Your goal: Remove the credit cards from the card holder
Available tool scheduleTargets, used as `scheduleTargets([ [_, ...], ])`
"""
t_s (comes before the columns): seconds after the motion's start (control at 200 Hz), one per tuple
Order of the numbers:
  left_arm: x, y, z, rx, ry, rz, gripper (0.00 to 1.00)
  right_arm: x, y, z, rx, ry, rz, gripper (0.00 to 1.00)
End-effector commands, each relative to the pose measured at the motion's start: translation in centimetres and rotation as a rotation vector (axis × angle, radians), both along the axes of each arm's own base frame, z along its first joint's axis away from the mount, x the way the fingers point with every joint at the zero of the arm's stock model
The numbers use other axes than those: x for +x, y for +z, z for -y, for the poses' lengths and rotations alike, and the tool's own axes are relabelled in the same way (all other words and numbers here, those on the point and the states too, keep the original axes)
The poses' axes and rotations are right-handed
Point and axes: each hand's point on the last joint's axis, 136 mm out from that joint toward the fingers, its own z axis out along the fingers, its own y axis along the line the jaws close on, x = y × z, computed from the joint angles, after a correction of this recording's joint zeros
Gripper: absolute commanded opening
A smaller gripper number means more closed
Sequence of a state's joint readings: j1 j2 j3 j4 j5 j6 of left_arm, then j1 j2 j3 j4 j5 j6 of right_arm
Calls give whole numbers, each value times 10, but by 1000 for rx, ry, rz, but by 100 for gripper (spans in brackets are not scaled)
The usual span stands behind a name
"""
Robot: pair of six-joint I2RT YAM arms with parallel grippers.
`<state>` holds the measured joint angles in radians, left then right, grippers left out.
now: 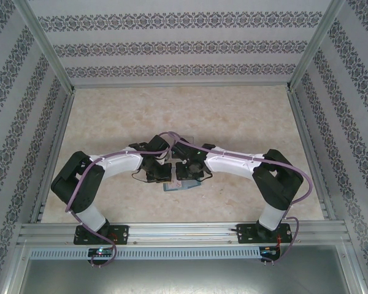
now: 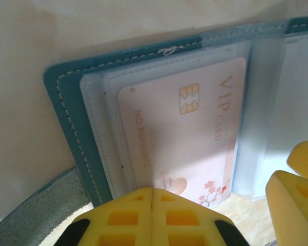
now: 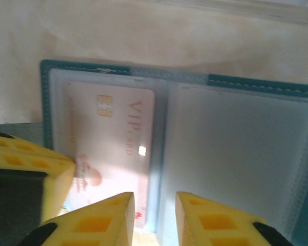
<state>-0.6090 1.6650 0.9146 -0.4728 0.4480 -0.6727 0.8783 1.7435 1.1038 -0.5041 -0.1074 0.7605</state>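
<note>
Sets left gripper (image 2: 153,218), closed tight, at near edge of pink credit card (image 2: 190,133), sleeved in open card holder (image 2: 66,118) just ahead. Parts right gripper (image 3: 151,220) narrowly over fold (image 3: 161,154). Risks dragging card holder along through sleeve (image 2: 110,128) friction.

pale pink card (image 2: 190,138), printed "VIP Card"

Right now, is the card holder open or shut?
Open: the card holder lies spread, both inner halves facing up, and a pink card sits inside one half.
</note>
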Motion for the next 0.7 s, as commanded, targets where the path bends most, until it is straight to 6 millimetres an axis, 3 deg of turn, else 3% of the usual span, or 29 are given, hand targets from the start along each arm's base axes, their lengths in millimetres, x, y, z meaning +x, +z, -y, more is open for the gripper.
scheduleTargets([
  [0.0,-3,-5,-2,34,-21,-3,3,1,-5,-12,61,1,-27,27],
  [0.475,-4,-5,-4,39,-22,-3,3,2,-24,-15,52,1,-61,22],
  [0.694,-4,-1,-4,36,-21,7,3,1,-34,-4,-5,-15,-66,30],
])
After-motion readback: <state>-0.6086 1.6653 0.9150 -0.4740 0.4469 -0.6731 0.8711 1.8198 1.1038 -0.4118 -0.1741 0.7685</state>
